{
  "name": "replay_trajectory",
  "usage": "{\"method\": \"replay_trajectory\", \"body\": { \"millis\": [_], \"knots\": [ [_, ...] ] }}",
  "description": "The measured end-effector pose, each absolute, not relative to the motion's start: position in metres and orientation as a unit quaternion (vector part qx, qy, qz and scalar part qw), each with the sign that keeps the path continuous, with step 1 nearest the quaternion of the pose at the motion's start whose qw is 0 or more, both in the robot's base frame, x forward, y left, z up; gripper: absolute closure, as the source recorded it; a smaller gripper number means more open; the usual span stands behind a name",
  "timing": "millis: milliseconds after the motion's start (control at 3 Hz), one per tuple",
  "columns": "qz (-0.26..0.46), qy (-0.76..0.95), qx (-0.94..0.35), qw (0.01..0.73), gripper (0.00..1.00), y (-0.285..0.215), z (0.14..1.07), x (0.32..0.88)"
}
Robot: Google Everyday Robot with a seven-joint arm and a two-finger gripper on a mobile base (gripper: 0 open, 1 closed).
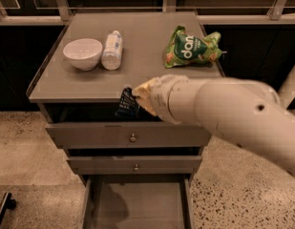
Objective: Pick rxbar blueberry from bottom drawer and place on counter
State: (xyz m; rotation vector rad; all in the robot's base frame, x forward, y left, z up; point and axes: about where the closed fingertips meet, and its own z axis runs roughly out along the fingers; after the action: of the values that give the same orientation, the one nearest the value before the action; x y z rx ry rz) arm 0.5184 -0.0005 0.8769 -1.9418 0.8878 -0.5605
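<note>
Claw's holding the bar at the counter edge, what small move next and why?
Probably raise it slightly and reach forward: the claw, at the front edge of the counter, grips the rxbar blueberry partly below the rim, not yet over the top.

White letters resembling "don" are read on the green chip bag (191, 49) on the counter (147, 37). Lettering on the rxbar blueberry (128, 103), clamped by the gripper (136, 97) at the counter's front edge, is unreadable.

The pale arm (223, 109) reaches in from the right, rising toward the left. Its tool (136, 97) sits at the front edge of the surface (75, 87), pinching the bar (127, 105).
</note>
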Motion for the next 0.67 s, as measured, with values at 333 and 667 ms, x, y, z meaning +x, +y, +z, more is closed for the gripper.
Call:
{"method": "replay_trajectory", "body": {
  "millis": [333,667],
  "knots": [
    [-0.258,0.327,-0.795,0.441,1.0,0.007,0.938,0.536],
    [-0.276,0.322,-0.791,0.441,1.0,0.008,0.984,0.571]
  ]
}}
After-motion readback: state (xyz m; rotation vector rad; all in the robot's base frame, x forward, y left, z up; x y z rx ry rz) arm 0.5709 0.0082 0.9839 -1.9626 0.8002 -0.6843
